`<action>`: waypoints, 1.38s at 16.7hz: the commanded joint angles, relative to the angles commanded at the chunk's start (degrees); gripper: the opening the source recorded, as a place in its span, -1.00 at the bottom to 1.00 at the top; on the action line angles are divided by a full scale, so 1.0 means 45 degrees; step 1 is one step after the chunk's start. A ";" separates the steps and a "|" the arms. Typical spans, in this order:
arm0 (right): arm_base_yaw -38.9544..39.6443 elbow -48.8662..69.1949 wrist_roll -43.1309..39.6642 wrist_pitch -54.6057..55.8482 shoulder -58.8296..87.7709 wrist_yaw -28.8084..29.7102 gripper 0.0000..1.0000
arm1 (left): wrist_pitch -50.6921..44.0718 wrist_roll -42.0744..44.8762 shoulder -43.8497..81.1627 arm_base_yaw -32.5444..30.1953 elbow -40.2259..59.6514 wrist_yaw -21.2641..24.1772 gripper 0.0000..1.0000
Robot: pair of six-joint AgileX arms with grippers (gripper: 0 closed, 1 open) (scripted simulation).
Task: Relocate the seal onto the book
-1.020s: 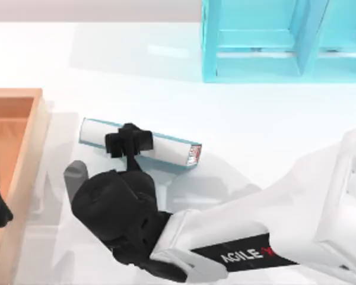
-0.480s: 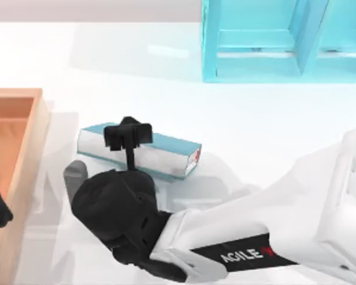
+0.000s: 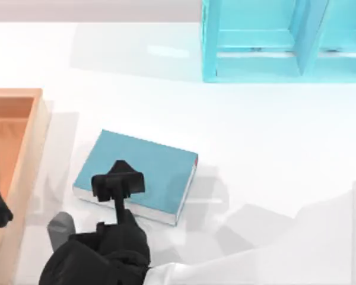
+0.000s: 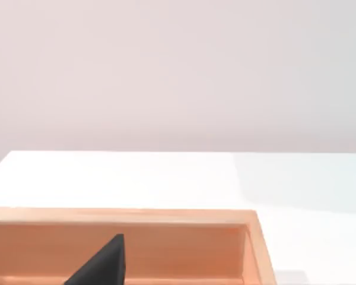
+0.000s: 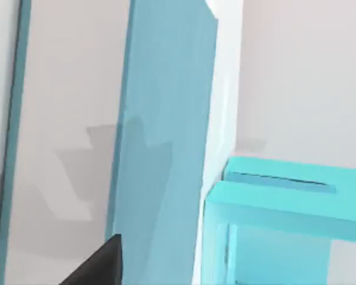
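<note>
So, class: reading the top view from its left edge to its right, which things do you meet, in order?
Wooden tray → right pincer over the book's left part → book, flat on the table → light-blue shelf rack at the far right.

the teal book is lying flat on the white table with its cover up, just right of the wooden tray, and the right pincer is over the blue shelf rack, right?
Not quite. The top view shows the right pincer over the thick teal-blue book, near its front edge, not over the light-blue shelf rack. The rest stands: the book lies flat, cover up, on the white table, right of the orange-brown wooden tray.
</note>
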 joint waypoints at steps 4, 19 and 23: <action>0.1677 -0.0256 0.2615 -0.2709 -0.0652 0.1204 1.00 | 0.0000 0.0000 0.0000 0.0000 0.0000 0.0000 1.00; -0.0482 -0.3549 0.4374 -0.3281 -0.4571 -0.1586 1.00 | 0.0000 0.0000 0.0000 0.0000 0.0000 0.0000 1.00; -0.3820 -0.6882 0.5654 -0.3100 -0.9589 -0.4934 1.00 | 0.0000 0.0000 0.0000 0.0000 0.0000 0.0000 1.00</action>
